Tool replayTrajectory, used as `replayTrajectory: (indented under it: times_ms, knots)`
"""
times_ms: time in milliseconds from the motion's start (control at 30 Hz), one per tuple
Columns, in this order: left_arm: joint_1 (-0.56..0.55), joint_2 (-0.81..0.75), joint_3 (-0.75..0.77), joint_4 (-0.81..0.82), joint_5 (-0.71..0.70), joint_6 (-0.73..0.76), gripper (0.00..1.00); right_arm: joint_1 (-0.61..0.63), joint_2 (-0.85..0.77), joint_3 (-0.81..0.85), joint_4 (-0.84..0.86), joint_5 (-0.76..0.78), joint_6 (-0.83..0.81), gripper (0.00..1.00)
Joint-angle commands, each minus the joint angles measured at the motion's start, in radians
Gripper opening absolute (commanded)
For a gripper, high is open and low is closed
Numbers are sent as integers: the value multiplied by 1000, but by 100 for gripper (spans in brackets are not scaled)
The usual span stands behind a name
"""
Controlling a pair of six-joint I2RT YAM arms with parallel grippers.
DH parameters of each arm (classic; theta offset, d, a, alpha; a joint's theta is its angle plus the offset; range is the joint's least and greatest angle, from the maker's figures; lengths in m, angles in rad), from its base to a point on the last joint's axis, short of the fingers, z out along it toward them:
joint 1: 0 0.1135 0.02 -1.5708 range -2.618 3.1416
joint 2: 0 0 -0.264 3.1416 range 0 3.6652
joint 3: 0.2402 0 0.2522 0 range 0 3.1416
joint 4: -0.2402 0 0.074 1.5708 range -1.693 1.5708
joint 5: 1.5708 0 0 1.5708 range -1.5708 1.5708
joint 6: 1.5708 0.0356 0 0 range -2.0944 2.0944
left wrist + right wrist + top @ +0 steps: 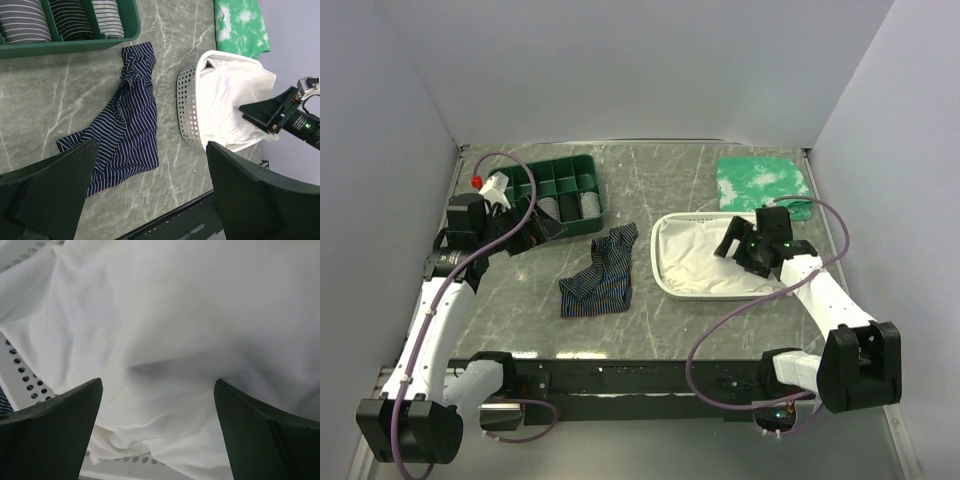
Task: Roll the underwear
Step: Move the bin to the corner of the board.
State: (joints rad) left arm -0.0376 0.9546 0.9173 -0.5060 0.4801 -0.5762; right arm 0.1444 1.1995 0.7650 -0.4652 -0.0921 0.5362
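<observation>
Currently we log underwear (600, 280) crumpled on table (660, 180), between green tray (560, 162) and white basket (665, 280). Not yet flattened or rolled.

- Left gripper (520, 235): fingers wide, holding nothing, poised by tray's near edge and facing garment. We judge it staged for approach.
- Right gripper (740, 248): fingers wide, empty, over white cloth (705, 255) in basket. We judge it off-task there.
- Obstructions: basket rim near garment's right side; tray of rolled striped items just beyond its far end. Mottled green cloth (763, 182) well apart.
</observation>
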Motion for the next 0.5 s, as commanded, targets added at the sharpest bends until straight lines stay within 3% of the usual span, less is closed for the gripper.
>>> replayTrajectory:
  times_ms: [0, 167, 467]
  knots:
    - [4, 3, -8, 47, 23, 30, 96, -80, 15, 7, 22, -3, -51, 100]
    - [4, 26, -15, 64, 29, 44, 96, -140, 66, -3, -4, 52, -38, 100]
    - [4, 46, -26, 100, 83, 39, 96, -365, 22, -33, -49, 140, -10, 100]
